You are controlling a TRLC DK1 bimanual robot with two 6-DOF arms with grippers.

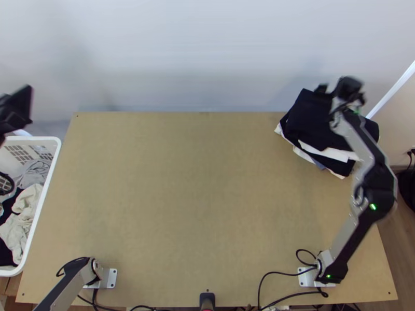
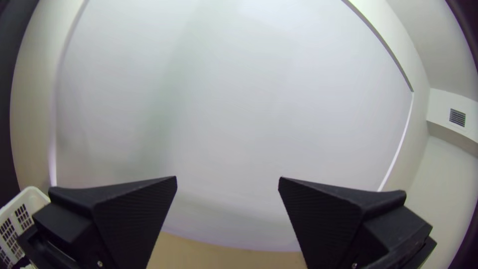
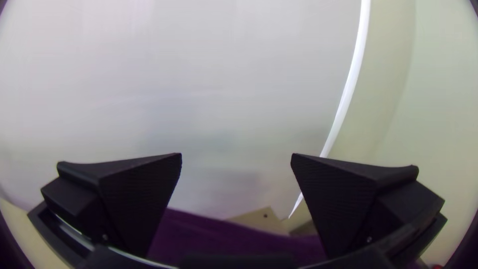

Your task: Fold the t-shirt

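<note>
Judge the folding as probably finished. At the far right corner of the table [image 1: 181,181], see a stack [image 1: 334,154] of flat cloth layers, dark and pale, with a dark garment [image 1: 311,122] on top in a compact block. Take this top piece for the t-shirt [image 1: 301,111], going by place and shape alone; cannot make out neckline or sleeves. Note slightly uneven edges, with pale layers out past the dark one on the near side.

Left to do, by judgement: little beyond bringing the right arm [image 1: 377,194] clear, perhaps a light squaring of the stack. Beside the table's left edge, note a white basket [image 1: 36,138] with loose clothes [image 1: 23,212] inside, bunched and unfolded, likely for later rounds.

Pose, right: stretched from the near right corner up to the far right corner, with the right gripper [image 3: 236,155] over the stack, aimed more at the pale backdrop [image 2: 239,124] than down at the cloth. Read as spread wide, with nothing between the fingers.

Pose, left: out beyond the table's left edge, with the left gripper [image 2: 228,179] near the far end of the basket, also facing the backdrop. Likewise wide apart and holding nothing.
</note>
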